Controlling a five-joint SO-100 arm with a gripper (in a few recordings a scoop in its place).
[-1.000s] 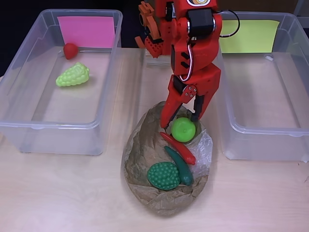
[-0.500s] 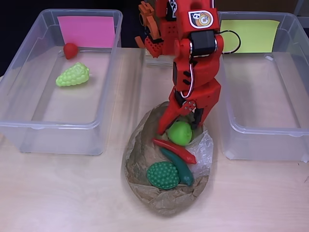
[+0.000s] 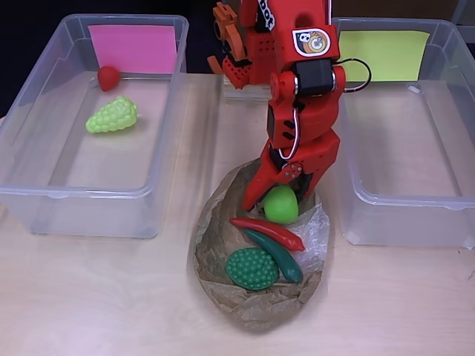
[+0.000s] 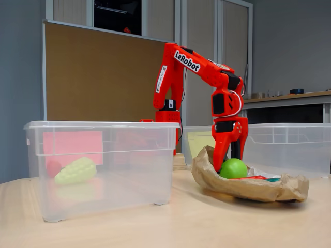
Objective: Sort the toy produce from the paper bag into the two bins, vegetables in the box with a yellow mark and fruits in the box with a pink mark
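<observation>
A crumpled paper bag (image 3: 219, 222) (image 4: 243, 187) lies open on the table between two clear bins. Inside it are a round green fruit (image 3: 281, 205) (image 4: 234, 168), a red chilli (image 3: 269, 232), a dark green cucumber (image 3: 277, 256) and a bumpy green vegetable (image 3: 251, 268). My red gripper (image 3: 278, 199) (image 4: 230, 159) reaches down into the bag, open, with one finger on each side of the green fruit, which rests in the bag. The bin with the pink mark (image 3: 133, 48) holds a strawberry (image 3: 108, 77) and light green grapes (image 3: 112, 115) (image 4: 76, 171). Nothing lies in the bin with the yellow mark (image 3: 386, 55).
The pink-marked bin (image 3: 30, 170) (image 4: 155, 155) stands left of the bag in the overhead view and the yellow-marked bin (image 3: 445, 148) (image 4: 289, 150) stands right. My arm's base (image 3: 237, 52) sits at the back between them. Bare table lies in front.
The arm has lowered and reached further into the bag, bringing the fingers down around the green fruit. The fruit and the chilli shifted slightly.
</observation>
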